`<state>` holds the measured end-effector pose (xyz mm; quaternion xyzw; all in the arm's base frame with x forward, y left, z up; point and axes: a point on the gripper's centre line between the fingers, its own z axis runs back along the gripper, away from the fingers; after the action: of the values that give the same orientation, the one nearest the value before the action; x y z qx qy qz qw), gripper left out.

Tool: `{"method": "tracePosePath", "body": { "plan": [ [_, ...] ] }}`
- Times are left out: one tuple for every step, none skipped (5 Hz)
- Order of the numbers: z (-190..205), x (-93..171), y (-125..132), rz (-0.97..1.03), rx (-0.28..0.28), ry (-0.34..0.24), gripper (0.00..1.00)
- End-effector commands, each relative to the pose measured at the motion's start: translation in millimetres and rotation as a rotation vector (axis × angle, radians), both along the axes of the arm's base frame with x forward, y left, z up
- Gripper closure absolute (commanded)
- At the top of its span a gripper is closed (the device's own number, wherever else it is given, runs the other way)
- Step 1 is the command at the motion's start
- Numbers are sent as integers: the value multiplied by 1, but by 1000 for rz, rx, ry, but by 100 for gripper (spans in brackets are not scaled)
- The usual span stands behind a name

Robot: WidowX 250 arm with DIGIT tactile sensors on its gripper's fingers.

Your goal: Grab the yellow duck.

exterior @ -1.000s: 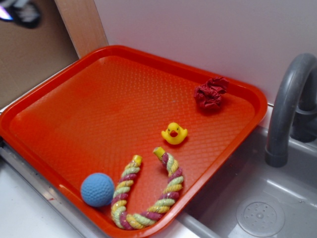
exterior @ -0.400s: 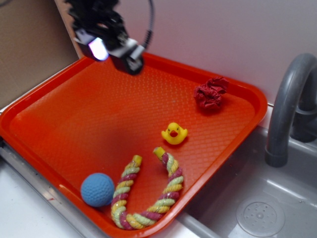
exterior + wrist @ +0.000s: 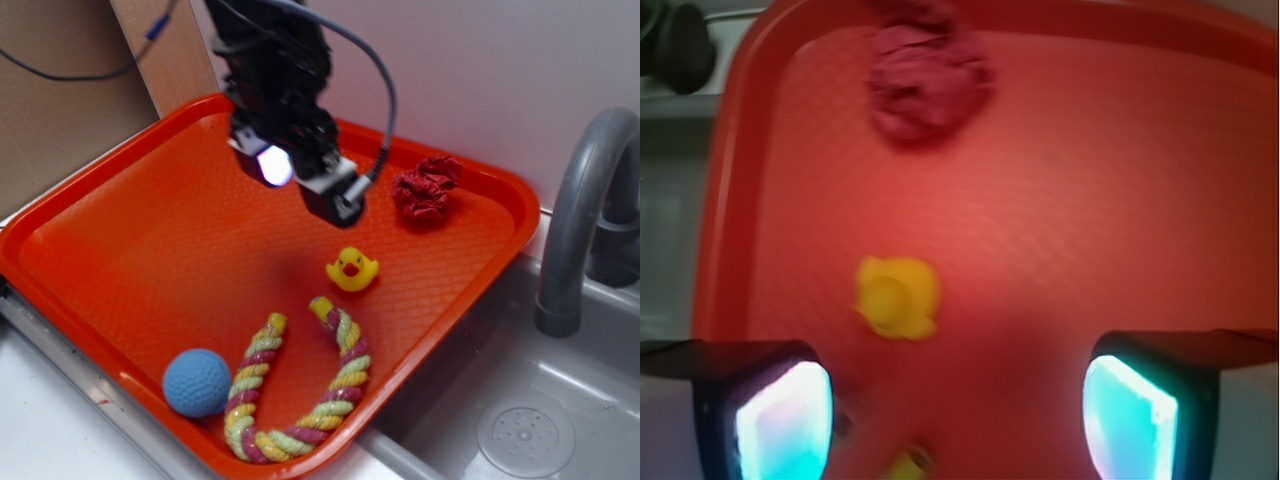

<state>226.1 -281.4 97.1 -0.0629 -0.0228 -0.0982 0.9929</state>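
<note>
Nearest us in the exterior view lie the blue ball (image 3: pixel 197 382) and the braided rope (image 3: pixel 296 392), both at the front edge of the orange tray (image 3: pixel 120 250), with the grey sink (image 3: pixel 520 420) and its faucet (image 3: pixel 580 200) just beside the tray. A little farther in sits the yellow duck (image 3: pixel 352 269) – upright on the tray floor, apart from the rope's yellow tip and well clear of the crumpled red cloth (image 3: pixel 425 187) near the far rim. Above and just behind the duck we see the pincer (image 3: pixel 300 180) hanging in the air, touching nothing. In the wrist view its two lit fingers (image 3: pixel 780 420) stand wide apart with nothing between them, and the duck (image 3: pixel 898 296) shows ahead of them, nearer the left finger than the middle of the gap, with the red cloth (image 3: pixel 928 75) beyond it. We judge the duck to be light, hollow and somewhat squashy, with a smooth skin that could slip or pop out under a hard squeeze, and it may skid on the tray if nudged from one side. We would centre the gap over it first, then take it across the round body – low down, not by the head or beak – with a gentle closing.
</note>
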Motion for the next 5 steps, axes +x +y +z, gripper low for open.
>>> {"method": "tracePosePath", "body": {
  "plan": [
    [-8, -2, -34, -47, 68, 6, 0],
    [-25, -5, -32, -56, 127, 32, 0],
    [-38, -6, -25, -32, 186, 60, 0],
    [-43, -2, -12, 22, 161, 92, 0],
    [-47, -5, -13, 47, 142, 100, 34]
  ]
}}
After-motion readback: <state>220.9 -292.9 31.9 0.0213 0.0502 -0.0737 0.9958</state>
